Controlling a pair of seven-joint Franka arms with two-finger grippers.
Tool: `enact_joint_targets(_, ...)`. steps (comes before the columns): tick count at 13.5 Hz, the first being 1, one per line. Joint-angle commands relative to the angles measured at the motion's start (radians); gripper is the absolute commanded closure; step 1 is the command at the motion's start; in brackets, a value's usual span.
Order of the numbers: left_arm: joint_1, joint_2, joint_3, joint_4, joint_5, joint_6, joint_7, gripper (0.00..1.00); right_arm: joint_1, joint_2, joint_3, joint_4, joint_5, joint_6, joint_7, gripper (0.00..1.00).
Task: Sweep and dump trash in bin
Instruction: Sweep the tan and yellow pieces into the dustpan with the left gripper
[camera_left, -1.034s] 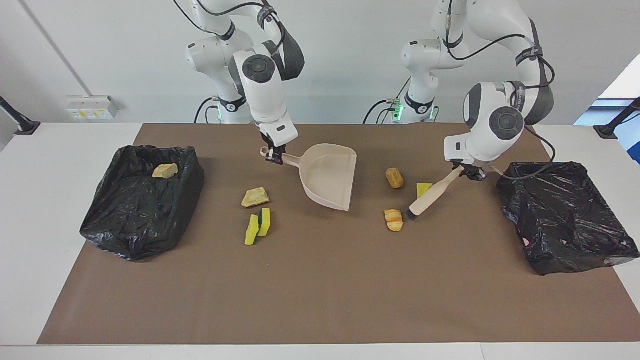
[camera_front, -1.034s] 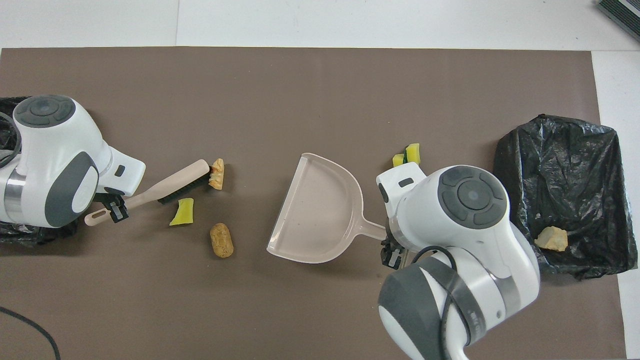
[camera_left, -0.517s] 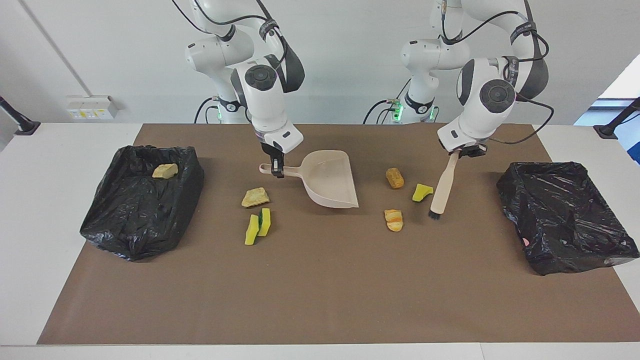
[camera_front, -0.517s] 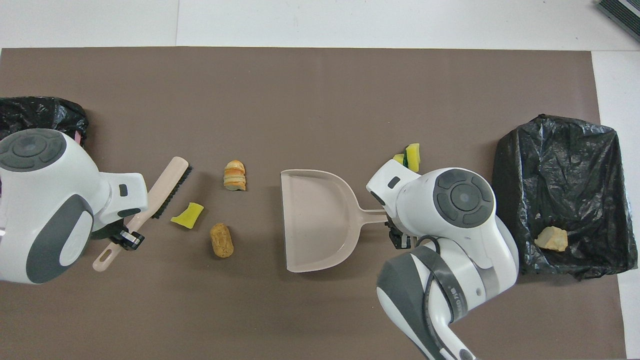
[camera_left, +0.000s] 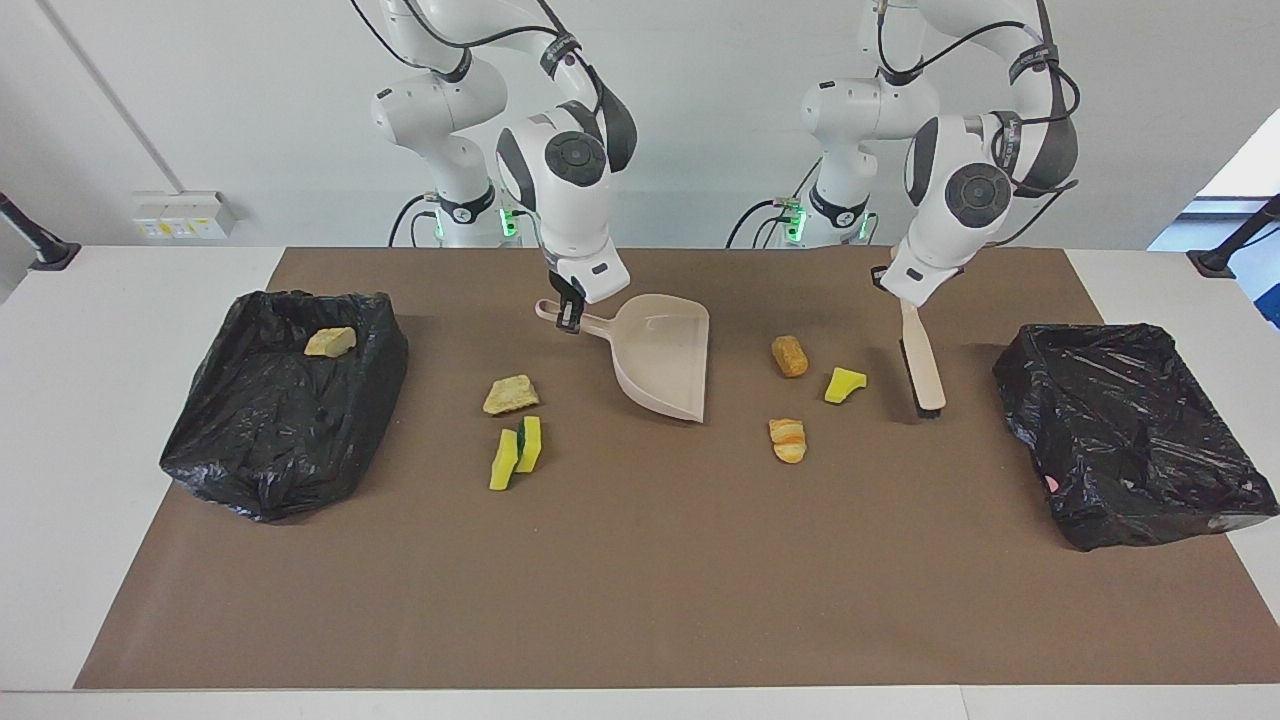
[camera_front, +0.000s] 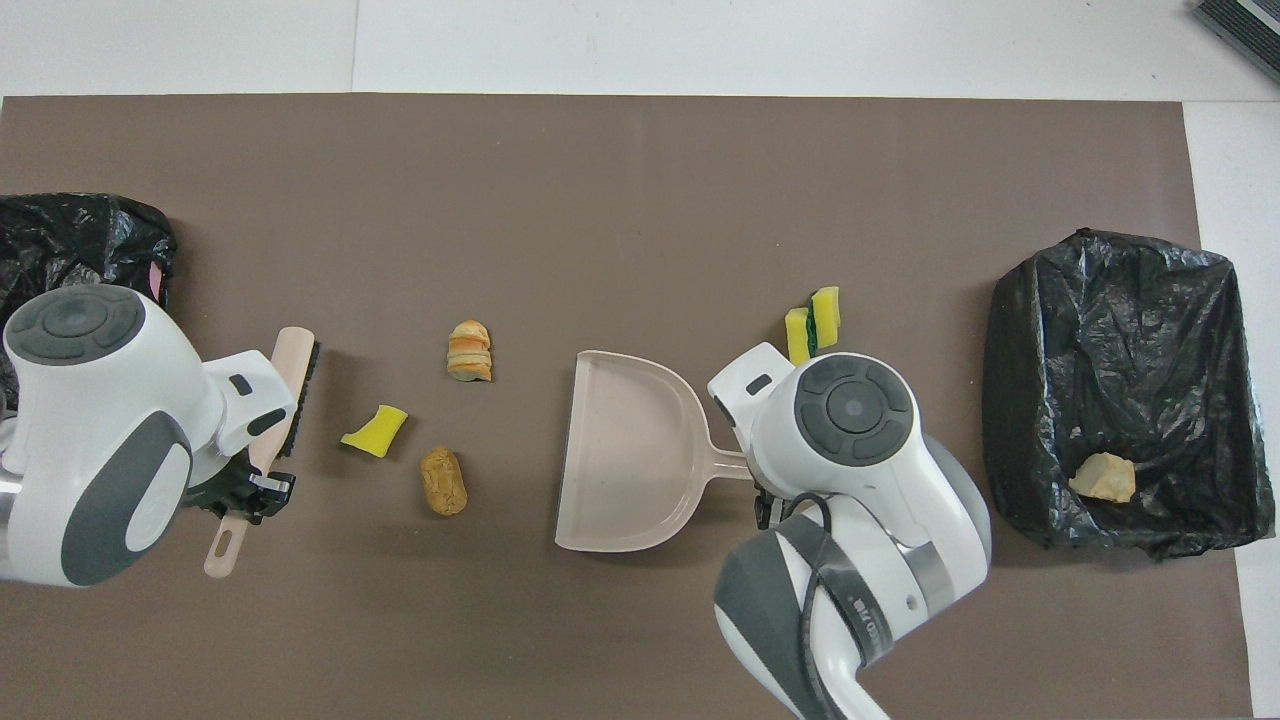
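My right gripper (camera_left: 568, 318) (camera_front: 760, 497) is shut on the handle of the beige dustpan (camera_left: 665, 355) (camera_front: 630, 450), whose open mouth faces the left arm's end. My left gripper (camera_left: 905, 298) (camera_front: 255, 487) is shut on the handle of the brush (camera_left: 922, 362) (camera_front: 290, 385), bristles toward the dustpan. Between them lies trash: a yellow chunk (camera_left: 845, 384) (camera_front: 375, 430), a brown chunk (camera_left: 789, 355) (camera_front: 443, 480) and an orange-striped chunk (camera_left: 787, 440) (camera_front: 469, 350). A tan chunk (camera_left: 511, 394) and a yellow-green pair (camera_left: 518, 452) (camera_front: 813, 322) lie beside the dustpan handle.
A black-lined bin (camera_left: 260, 470) (camera_front: 1010, 330) at the right arm's end holds one tan chunk (camera_left: 330, 341) (camera_front: 1102, 477). A second black-lined bin (camera_left: 1130, 440) (camera_front: 90, 225) sits at the left arm's end. A brown mat (camera_left: 640, 580) covers the table.
The brush swung away from the striped chunk toward the left arm's end, and that chunk shifted toward the dustpan. The dustpan kept its mouth toward the left arm's end.
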Motion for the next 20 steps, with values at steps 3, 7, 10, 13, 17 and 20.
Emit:
enact_joint_targets(3, -0.074, -0.125, 0.003, -0.155, -0.07, 0.096, -0.178, 1.0, 0.011, 0.017, 0.002, 0.01, -0.035, 0.005, 0.021, 1.0)
enact_joint_targets(7, -0.207, -0.111, 0.003, -0.18, -0.16, 0.184, -0.359, 1.0, 0.039, 0.049, 0.002, 0.018, -0.023, 0.053, 0.047, 1.0)
enact_joint_targets(10, -0.263, -0.091, 0.003, -0.21, -0.211, 0.249, -0.423, 1.0, 0.077, 0.089, 0.002, 0.033, -0.018, 0.086, 0.122, 1.0)
enact_joint_targets(13, -0.315, -0.04, 0.003, -0.207, -0.305, 0.33, -0.418, 1.0, 0.078, 0.096, 0.002, 0.053, -0.029, 0.062, 0.124, 1.0)
enact_joint_targets(17, -0.404, 0.035, 0.003, -0.189, -0.387, 0.445, -0.413, 1.0, 0.078, 0.096, 0.002, 0.054, -0.029, 0.053, 0.125, 1.0)
enact_joint_targets(20, -0.453, 0.078, 0.001, -0.139, -0.438, 0.478, -0.41, 1.0, 0.078, 0.096, 0.002, 0.059, -0.029, 0.051, 0.127, 1.0)
